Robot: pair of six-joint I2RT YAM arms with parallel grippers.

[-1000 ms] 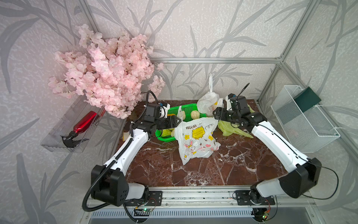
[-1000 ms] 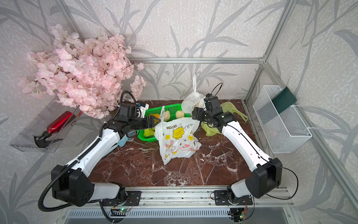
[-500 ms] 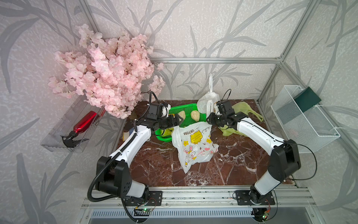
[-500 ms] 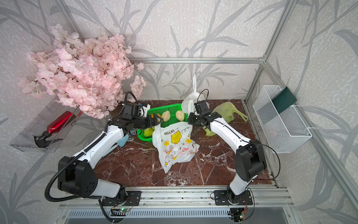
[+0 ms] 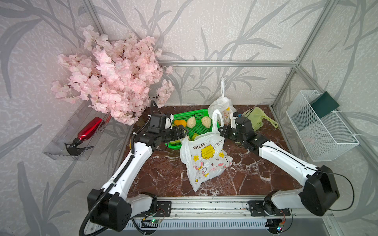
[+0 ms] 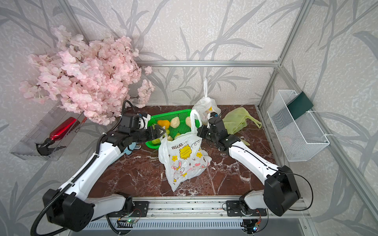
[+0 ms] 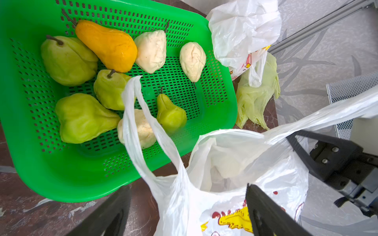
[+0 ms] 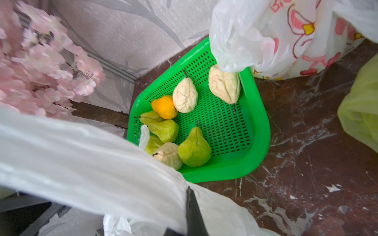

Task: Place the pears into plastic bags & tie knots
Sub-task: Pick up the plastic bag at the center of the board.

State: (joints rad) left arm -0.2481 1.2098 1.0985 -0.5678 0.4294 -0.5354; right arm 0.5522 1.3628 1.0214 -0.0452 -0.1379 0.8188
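- My right claw (image 5: 220, 130) is clamped shut on the rim of the rabbit-print bag (image 5: 206, 161) and holds that side of its mouth up above the marble table (image 5: 159, 175)
- My left claw (image 5: 182, 131) hangs at the opposite side of the bag with its jaws spread wide, gripping nothing
- In the left wrist view, one loose handle loop (image 7: 143, 114) of the bag rises free just ahead of my spread black fingers (image 7: 266, 212)
- The bag stands on the table just in front of the green basket (image 5: 191, 112). Its mouth gapes open, and one cream pear (image 7: 229, 167) shows through the thin plastic inside
- Eight pears (image 7: 110, 90) lie loose in the basket: four green, three cream and one orange-yellow pear (image 7: 108, 46) near the far wall
- A second white printed bag (image 5: 222, 106) sits at the back of the table by the basket's far corner, its plastic overlapping the rim. Its top is bunched, and one handle strip (image 5: 222, 85) stands upright against the wall
- The yellow-green bag (image 5: 258, 118) lies crumpled on the marble just beside that bag and behind my right claw
- Around the table in both top views are a spray of pink blossom (image 5: 114, 81), a red bottle (image 5: 88, 130) lying in a clear wall tray, and a white wire basket (image 5: 319, 130) hung on the frame
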